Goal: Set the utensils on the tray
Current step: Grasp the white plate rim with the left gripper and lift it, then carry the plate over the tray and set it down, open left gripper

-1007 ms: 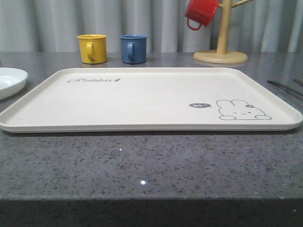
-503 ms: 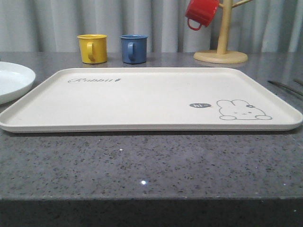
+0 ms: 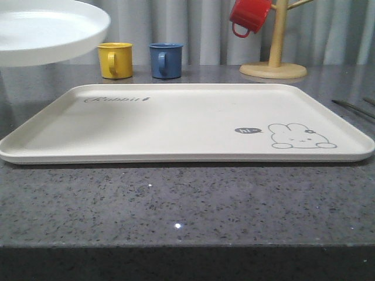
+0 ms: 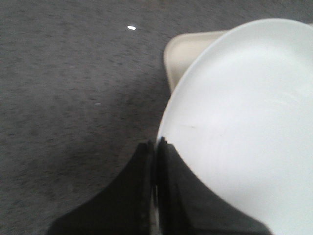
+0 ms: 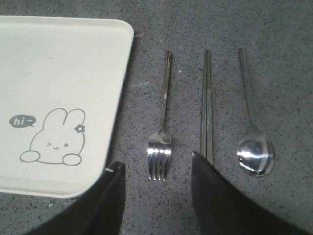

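The cream tray with its bunny drawing lies on the grey counter, bare. Its corner borders the utensils: a fork, a pair of chopsticks and a spoon lie side by side on the counter to the tray's right. My right gripper hangs open above the fork's tines. My left gripper is shut on the rim of a round white plate, which is lifted high over the tray's far left corner.
A yellow mug and a blue mug stand behind the tray. A wooden mug tree with a red mug stands at the back right. Grey curtains close the back.
The white plate rose from the counter at the left and now hangs high over the tray's far left corner, moved rightward. The tray and mugs stayed put.
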Motion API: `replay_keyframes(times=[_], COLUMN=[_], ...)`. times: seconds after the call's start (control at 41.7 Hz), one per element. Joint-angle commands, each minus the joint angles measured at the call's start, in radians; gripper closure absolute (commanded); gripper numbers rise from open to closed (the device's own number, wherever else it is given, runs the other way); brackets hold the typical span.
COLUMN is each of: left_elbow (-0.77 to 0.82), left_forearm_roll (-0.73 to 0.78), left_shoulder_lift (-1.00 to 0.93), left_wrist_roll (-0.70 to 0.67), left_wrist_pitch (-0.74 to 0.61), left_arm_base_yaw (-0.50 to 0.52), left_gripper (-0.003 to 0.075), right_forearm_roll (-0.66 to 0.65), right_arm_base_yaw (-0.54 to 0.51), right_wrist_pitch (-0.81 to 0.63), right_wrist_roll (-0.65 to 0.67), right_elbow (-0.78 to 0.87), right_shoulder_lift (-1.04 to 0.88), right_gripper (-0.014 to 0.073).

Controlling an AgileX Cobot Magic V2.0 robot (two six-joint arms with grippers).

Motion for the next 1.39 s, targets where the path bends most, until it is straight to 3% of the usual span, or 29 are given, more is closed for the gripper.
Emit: replay_keyframes(times=[0.0, 0.264, 0.551, 0.647, 0.767, 0.863, 1.127, 1.246, 1.366], left_elbow=[-0.034, -0.034, -0.034, -0.034, -0.034, -0.034, -0.033, -0.008, 0.041], left_forearm_roll=[-0.052, -0.072, -0.093, -0.093, -0.093, -0.086, 0.034, 0.09, 0.269], left_shoulder_lift=[0.007, 0.155, 0.265, 0.276, 0.272, 0.259, 0.104, 0.002, -0.1], left_wrist_roll=[0.001, 0.001, 0.001, 0.001, 0.001, 0.001, 0.001, -0.006, -0.148], left_wrist_pitch=[-0.049, -0.108, -0.135, -0.155, -0.163, -0.16, -0.147, -0.146, -0.151], left_arm_base_yaw=[-0.1, -0.26, -0.277, -0.277, -0.277, -0.277, -0.337, -0.434, -0.559], left_gripper=[0.0738, 0.0738, 0.0715, 0.0612, 0.0421, 0.0328, 0.033, 0.033, 0.0332], right_forearm_roll=[-0.006, -0.006, -0.006, -0.006, -0.006, -0.006, -0.006, -0.003, -0.003], right_arm_base_yaw=[-0.005, -0.005, -0.005, -0.005, -0.005, -0.005, -0.005, -0.005, -0.005], right_wrist_pitch=[-0.063, -0.063, -0.063, -0.063, -0.063, -0.063, -0.063, -0.074, -0.074], right_wrist_roll=[-0.006, -0.006, -0.006, -0.006, -0.006, -0.006, -0.006, -0.006, -0.006], right_elbow=[-0.036, -0.036, -0.036, -0.036, -0.036, -0.036, -0.036, -0.036, -0.036], right_shoulder_lift=[0.003, 0.003, 0.003, 0.003, 0.003, 0.003, 0.003, 0.003, 0.003], right_gripper=[0.0239, 0.0239, 0.0239, 0.0239, 0.0239, 0.0239, 0.0239, 0.0239, 0.0239])
